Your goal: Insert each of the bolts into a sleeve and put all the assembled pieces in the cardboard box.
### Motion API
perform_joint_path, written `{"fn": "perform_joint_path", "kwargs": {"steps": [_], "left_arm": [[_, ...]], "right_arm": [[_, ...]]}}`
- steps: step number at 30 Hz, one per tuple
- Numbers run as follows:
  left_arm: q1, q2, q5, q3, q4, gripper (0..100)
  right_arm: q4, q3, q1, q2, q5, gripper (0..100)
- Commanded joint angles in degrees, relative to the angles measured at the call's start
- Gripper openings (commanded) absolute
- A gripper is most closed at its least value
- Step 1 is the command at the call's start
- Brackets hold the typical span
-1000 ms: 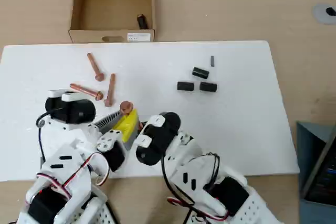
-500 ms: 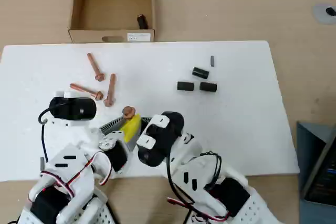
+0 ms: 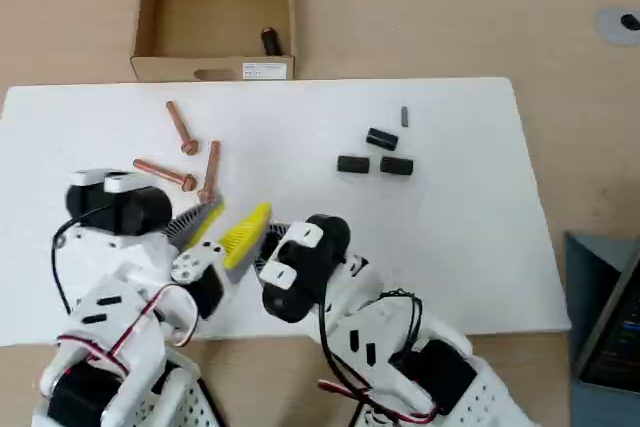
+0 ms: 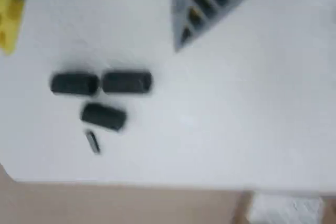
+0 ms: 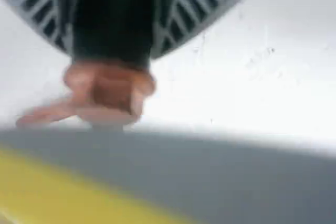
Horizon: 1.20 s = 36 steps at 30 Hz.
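My right gripper [image 5: 113,45] is shut on a black sleeve [image 5: 113,19] with a copper bolt head [image 5: 109,90] showing at its end. My left gripper [image 3: 243,210] stands open just beside it, its grey and yellow fingers [image 5: 210,166] spread and holding nothing. Three loose copper bolts [image 3: 180,127] [image 3: 165,174] [image 3: 210,172] lie on the white mat, beyond the left gripper. Three black sleeves [image 3: 381,138] [image 3: 352,164] [image 3: 396,165] lie together at mid right. The cardboard box [image 3: 140,17] at the back holds one dark assembled piece [image 3: 270,41].
A small dark pin [image 3: 404,117] lies just behind the sleeves. The right arm's wrist [image 3: 300,262] stands over its own gripper near the mat's front edge. The white mat [image 3: 470,247] has bare room at the right. A dark device [image 3: 610,317] sits off the mat at far right.
The left gripper, which held a bolt by its head, has opened and swung left. The bolt now sits in the sleeve held by the right gripper.
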<state>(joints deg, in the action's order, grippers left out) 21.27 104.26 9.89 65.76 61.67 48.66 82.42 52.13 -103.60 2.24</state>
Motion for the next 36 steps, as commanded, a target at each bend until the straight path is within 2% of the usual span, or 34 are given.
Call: {"fn": "perform_joint_path", "kwargs": {"steps": [1,4,8,11,16,20,29,32,36], "left_arm": [[-2.90,-0.04,-1.85,-4.92,0.09,21],[-5.63,0.04,-1.85,-6.24,-0.09,19],[-14.15,0.13,-2.02,-7.91,-0.53,0],[-21.27,0.13,-5.63,-6.59,0.00,1],[-30.59,0.13,-12.57,2.73,-0.53,0],[-35.25,0.13,-13.54,11.96,-3.25,0],[-36.31,0.13,-14.95,27.60,-9.93,0],[-36.57,0.13,-18.11,30.33,-9.93,0],[-36.66,0.13,-17.93,31.21,-9.49,0]], "right_arm": [[-1.67,-0.84,0.13,-6.99,0.00,0.9],[-1.58,-0.84,-0.48,-6.99,0.00,0.9],[-1.58,-1.01,-5.85,-6.99,0.00,0.9],[-1.58,-1.71,-10.86,-6.55,0.00,0.9],[-1.58,-1.71,-18.42,-6.73,-5.54,0.9],[-1.85,-3.12,-24.13,-6.55,-6.07,0.9],[-2.02,-5.76,-25.45,-6.46,-14.86,0.9],[-2.73,-5.76,-25.45,-6.11,-15.30,0.9],[-6.77,-8.40,-25.45,-0.40,-14.95,0.9]]}}
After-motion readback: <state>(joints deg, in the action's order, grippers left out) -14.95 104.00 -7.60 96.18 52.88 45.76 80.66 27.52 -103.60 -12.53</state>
